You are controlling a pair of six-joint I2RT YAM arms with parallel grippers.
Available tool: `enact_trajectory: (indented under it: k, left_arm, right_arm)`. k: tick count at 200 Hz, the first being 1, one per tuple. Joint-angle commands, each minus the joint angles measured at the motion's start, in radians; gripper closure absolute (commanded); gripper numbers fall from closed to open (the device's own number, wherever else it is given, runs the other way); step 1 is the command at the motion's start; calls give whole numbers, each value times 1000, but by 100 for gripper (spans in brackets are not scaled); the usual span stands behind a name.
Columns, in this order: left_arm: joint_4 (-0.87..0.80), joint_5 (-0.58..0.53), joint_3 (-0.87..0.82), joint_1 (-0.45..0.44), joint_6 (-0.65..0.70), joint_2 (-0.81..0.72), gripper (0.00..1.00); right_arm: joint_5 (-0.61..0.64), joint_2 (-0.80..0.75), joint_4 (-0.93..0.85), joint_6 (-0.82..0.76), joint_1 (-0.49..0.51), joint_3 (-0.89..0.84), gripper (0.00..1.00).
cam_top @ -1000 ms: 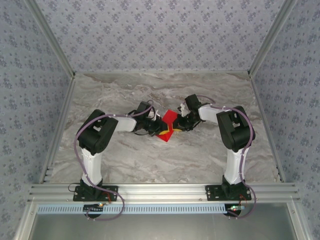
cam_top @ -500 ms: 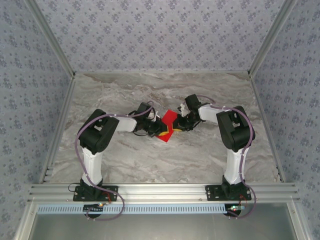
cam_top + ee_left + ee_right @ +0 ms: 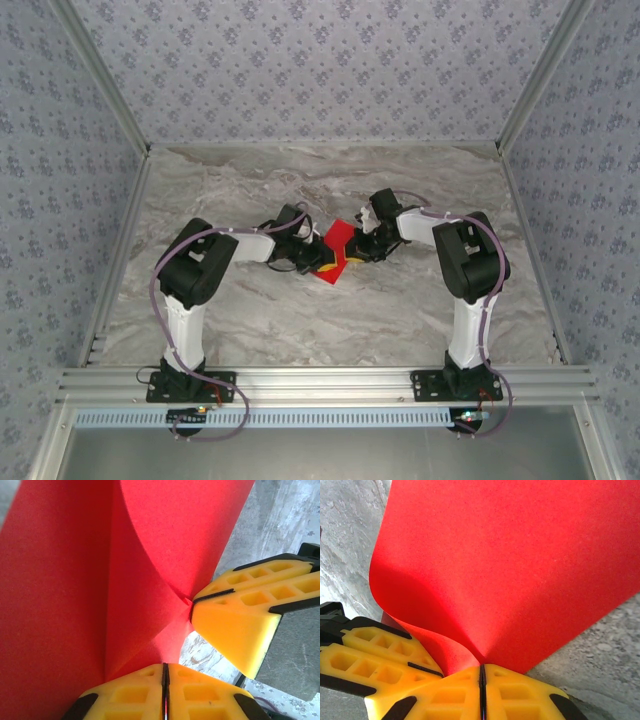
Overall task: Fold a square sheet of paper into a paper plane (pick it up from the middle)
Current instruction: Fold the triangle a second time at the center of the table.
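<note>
From above, the square sheet of paper sat near the middle of the marble table, caught between the left gripper and the right gripper, which met almost tip to tip. At that distance it read as a small angular red shape with a patch of yellow finger beside it, and whether its lower corner touched the table could not be told. The left wrist view gave what the overhead one could not. The paper rose in two red planes meeting along a sharp vertical crease, the left gripper's own yellow fingers were pressed together with a thin red edge clamped in the seam, and the right gripper's fingers were pinching the sheet at a point just beside them. The right wrist view showed the other face of the paper as one smooth, uncreased spread curling over at its left edge. There the right gripper's own fingers were closed on the paper's lower edge, and the left gripper's fingers lay under the curl at the lower left. Compared with a second earlier, the overhead view showed no clear change: both arms and the red sheet sat in practically the same place.
</note>
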Motion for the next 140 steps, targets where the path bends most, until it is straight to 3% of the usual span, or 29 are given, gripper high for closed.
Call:
enact_trajectory:
  k: [1,106,140]
  left_arm:
    - [-117,-56,4,-3,17,29,88]
    - [-339,-233,61,-22,2,19,90]
    - [-361,-254,66,-25,-8,20,90]
  right_arm:
    - [20,32,-35,-19,5,14,90]
    - [20,26,-39,-22,6,15,89]
    - [49,-10,-54,-18,1,15,80]
